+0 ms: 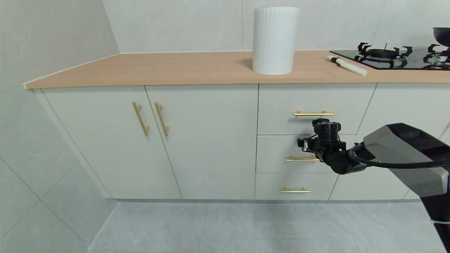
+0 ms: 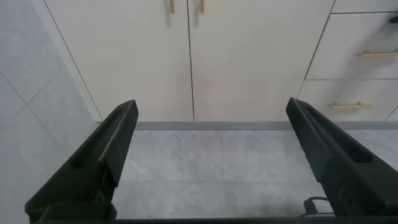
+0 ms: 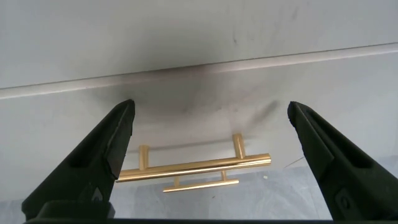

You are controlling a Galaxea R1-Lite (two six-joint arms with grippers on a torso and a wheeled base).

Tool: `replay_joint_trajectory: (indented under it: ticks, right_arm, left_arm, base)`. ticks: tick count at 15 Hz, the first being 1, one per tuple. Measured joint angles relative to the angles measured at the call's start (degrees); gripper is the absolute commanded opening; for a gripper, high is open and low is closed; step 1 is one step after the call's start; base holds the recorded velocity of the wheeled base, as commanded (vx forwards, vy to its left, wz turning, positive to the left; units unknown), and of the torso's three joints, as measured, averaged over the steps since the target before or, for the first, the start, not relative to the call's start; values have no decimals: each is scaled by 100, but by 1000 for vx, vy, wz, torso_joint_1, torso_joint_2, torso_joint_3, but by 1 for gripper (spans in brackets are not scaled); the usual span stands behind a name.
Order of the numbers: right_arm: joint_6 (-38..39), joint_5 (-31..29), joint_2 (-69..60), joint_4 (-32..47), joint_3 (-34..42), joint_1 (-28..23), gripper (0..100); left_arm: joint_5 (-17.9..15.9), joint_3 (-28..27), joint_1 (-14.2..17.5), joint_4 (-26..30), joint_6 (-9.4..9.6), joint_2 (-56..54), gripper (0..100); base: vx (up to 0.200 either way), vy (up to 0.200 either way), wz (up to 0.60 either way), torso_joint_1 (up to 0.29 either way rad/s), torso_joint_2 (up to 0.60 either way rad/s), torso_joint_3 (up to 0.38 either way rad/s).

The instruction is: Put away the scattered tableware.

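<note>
Facing: my right gripper (image 3: pixel 209 111), jaws apart, empty, near middle handle (image 3: pixel 193 167).
Left gripper (image 2: pixel 211 112): apart, empty, low.
Utensil (image 1: pixel 346 65): far right on counter (image 1: pixel 175 66).
Risk: my jaws close off-centre and skid off the thin handle.

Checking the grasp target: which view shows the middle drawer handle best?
Right wrist view: the handle lies close and unblocked just ahead of the open right gripper. The head view shows the handle small, its right end hidden behind the gripper. The left wrist view catches it far off and small.
</note>
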Motion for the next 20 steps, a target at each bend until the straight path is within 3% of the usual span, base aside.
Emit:
replay_joint_trajectory:
  ticks: [12, 16, 20]
  right_arm:
    - [9, -144, 238, -169, -395, -112, 100]
    - [23, -111, -35, -219, 49, -118, 100]
    - [1, 1005, -750, 60, 1024, -101, 100]
  left_arm:
    - [0, 0, 0, 0, 0, 0, 100]
    - [2, 0, 0, 0, 0, 0, 100]
    - [-2, 0, 0, 0, -2, 0, 100]
  base:
    - [0, 0, 0, 0, 0, 0]
    - [0, 0, 0, 0, 0, 0]
    - [0, 0, 0, 0, 0, 0]
